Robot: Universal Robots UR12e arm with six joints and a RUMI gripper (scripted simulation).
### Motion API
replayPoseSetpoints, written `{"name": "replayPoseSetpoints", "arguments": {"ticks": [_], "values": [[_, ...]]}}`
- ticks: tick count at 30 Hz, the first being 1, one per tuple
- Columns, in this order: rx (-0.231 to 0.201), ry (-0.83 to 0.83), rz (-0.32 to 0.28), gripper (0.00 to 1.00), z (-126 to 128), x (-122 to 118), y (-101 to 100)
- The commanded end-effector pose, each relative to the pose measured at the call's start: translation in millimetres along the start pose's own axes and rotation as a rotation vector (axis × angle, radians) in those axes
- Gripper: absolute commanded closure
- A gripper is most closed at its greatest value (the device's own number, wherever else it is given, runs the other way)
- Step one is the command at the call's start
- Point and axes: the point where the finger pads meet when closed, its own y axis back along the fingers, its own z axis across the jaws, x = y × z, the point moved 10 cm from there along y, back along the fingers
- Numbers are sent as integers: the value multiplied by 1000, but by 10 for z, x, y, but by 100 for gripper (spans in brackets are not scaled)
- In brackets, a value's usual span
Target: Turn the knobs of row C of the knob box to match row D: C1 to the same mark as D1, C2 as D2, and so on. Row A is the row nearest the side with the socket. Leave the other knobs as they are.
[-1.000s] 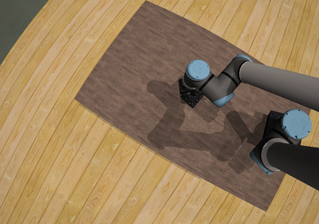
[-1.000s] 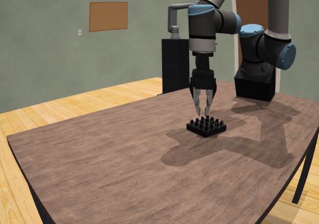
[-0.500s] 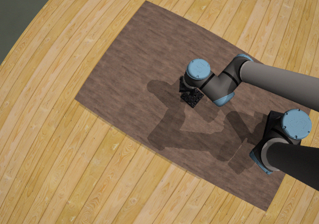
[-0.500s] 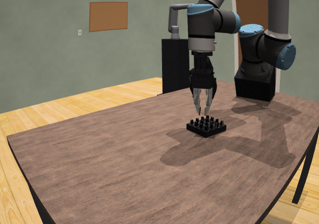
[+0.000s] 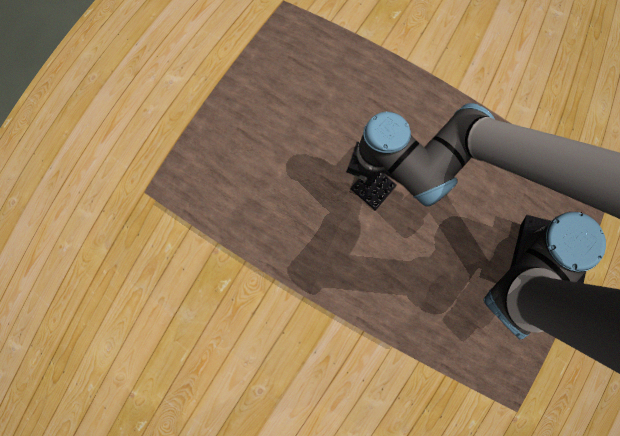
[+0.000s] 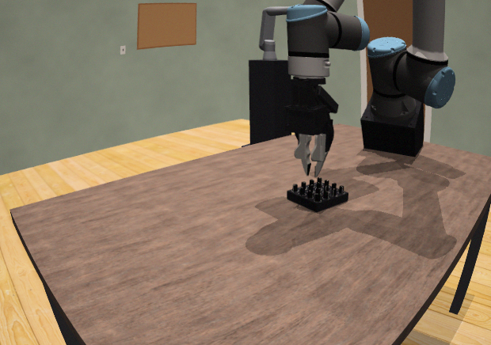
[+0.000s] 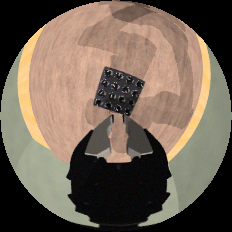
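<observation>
Hovering over the knob box [image 6: 317, 196], my claw [image 6: 312, 173] is nearly shut and empty; next I must drop onto a row C knob.

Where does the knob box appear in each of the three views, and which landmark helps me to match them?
Top: knob box right of centre, partly under the wrist joint.
Exterior: box right of centre on the table, just below the pincer.
Wrist: box near centre, just above the fingers.
Shared landmark: the arm's shadow on the table beside the box.
</observation>
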Motion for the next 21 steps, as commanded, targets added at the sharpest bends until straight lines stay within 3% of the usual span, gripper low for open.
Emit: {"name": "replayPoseSetpoints", "arguments": {"ticks": [1,21], "values": [[6,-156,-3,89,-1,-8,38],[6,-496,-3,89,10,-8,73]]}}
